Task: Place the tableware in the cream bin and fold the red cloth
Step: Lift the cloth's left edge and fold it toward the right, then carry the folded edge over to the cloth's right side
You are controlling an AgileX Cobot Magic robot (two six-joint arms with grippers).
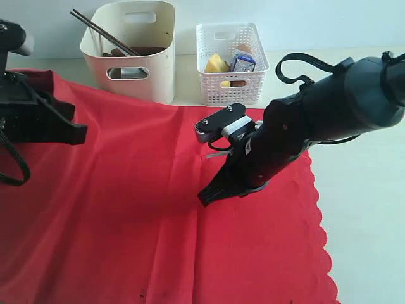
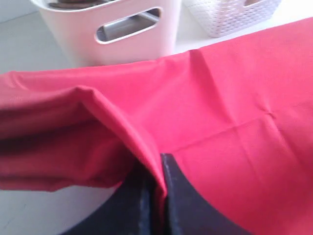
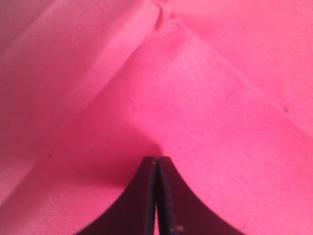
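The red cloth covers the tabletop's near part (scalloped side toward the right edge). The right gripper, jaws together, rests tip-down on it. The left gripper pinches a raised fold near the left edge. The cream bin stands at the far edge, holding the chopsticks.

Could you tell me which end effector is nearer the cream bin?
Left. The left end effector grips the red cloth near the cream bin; the right end effector is farther away, over the cloth's middle.
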